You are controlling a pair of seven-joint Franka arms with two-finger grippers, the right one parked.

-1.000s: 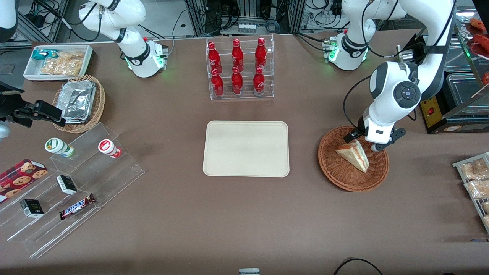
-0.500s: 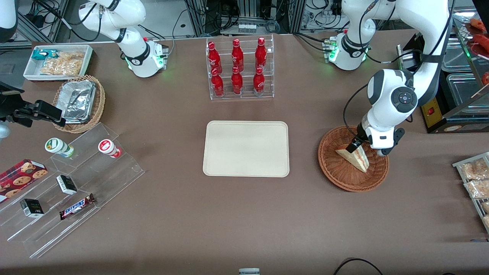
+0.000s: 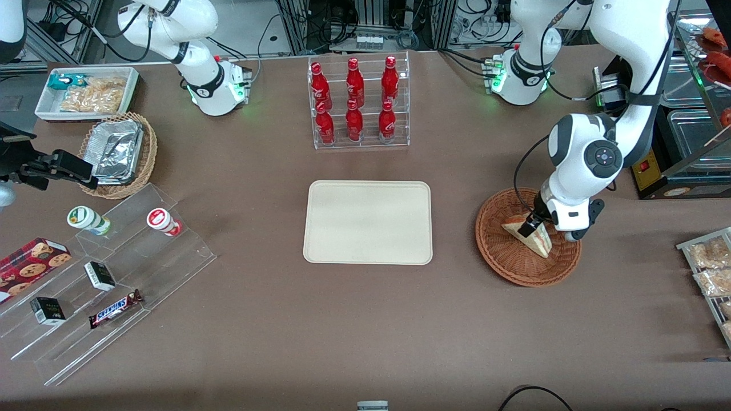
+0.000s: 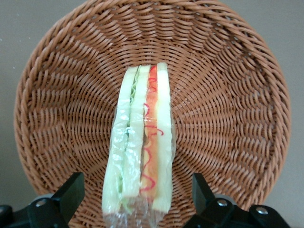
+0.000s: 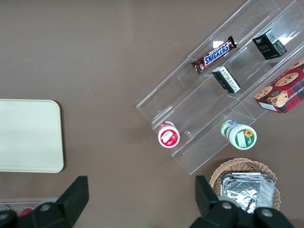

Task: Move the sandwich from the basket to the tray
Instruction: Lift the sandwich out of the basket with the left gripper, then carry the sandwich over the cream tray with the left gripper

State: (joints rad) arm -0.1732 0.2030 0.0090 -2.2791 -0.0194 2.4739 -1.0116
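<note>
Reddish wicker surrounds the sandwich (image 4: 140,147), which lies in the basket (image 4: 228,95) directly under the gripper (image 4: 137,199). The fingers (image 4: 71,192) are spread apart, one on each side of the wedge, not gripping it. The tray (image 3: 368,222) sits well apart, toward the parked arm's end.

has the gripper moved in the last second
Yes. The gripper has come down and nearer the front camera, judged against the basket, now open astride the sandwich.
</note>
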